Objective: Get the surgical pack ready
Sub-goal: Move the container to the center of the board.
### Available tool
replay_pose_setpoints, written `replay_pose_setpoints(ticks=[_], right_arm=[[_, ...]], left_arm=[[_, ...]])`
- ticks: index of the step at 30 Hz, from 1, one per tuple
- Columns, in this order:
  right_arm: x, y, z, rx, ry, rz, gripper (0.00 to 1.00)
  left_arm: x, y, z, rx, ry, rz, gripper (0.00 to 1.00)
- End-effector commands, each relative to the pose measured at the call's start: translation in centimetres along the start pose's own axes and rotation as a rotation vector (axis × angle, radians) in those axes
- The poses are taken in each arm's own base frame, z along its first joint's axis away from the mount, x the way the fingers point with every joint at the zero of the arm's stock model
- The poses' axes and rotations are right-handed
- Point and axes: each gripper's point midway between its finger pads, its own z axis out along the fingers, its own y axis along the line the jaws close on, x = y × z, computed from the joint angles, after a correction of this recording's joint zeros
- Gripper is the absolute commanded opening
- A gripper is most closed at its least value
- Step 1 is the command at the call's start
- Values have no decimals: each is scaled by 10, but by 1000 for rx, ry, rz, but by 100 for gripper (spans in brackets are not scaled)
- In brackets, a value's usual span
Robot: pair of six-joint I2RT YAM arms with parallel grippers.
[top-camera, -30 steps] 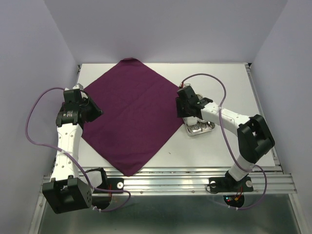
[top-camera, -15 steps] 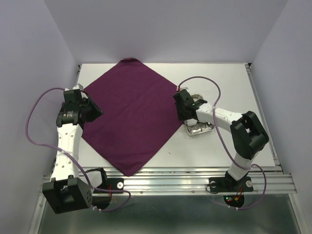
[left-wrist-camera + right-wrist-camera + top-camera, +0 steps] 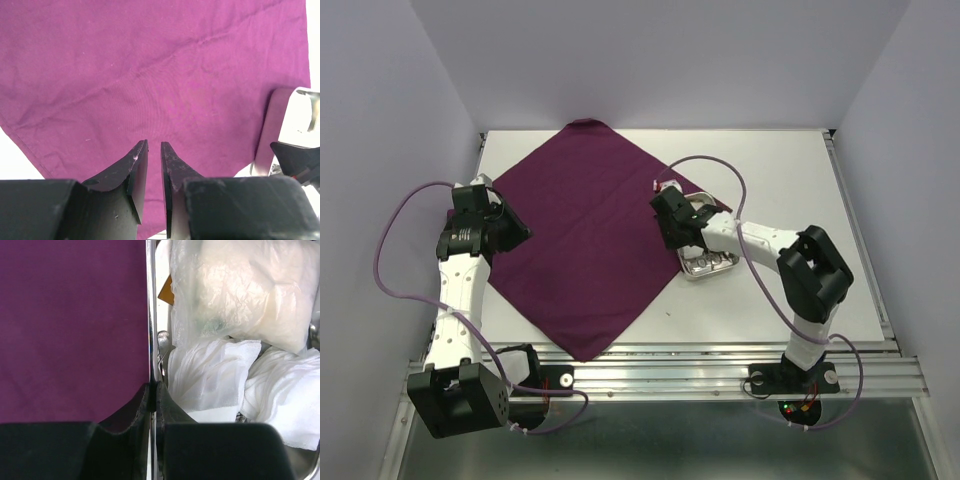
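White tabletop [image 3: 790,170] held the large dark purple square cloth [image 3: 590,230], spread flat for wrapping. My right gripper [image 3: 154,387] was clamped on the rim of the small shiny steel rectangular tray [image 3: 710,265] of white gauze pads [image 3: 210,375] to drag it. A second earlier the tray sat further right; now it was at the cloth's right edge. My left gripper [image 3: 154,150] hovered, jaws barely apart, empty.

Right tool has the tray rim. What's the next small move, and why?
Probably drag the tray left, toward the cloth's middle. The right tool is shut on the tray's rim, and the tray, loaded with gauze, sits only at the cloth's right edge, mostly off it.
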Motion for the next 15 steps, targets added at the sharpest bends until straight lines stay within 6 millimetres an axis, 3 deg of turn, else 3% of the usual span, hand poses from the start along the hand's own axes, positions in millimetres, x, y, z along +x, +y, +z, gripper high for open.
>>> replay_pose_setpoints(ticks=[1, 6, 10, 15], right_arm=[[-43, 52, -24, -118, -142, -76, 1], [-36, 121, -41, -222, -203, -251, 1], [-31, 160, -52, -279, -251, -346, 1], [-19, 223, -83, -390, -328, -476, 1]], left_arm=[[-7, -2, 0, 8, -35, 24, 28], [-5, -1, 0, 9, -31, 27, 28], [-7, -2, -3, 7, -37, 29, 28], [-15, 1, -6, -34, -53, 19, 30]])
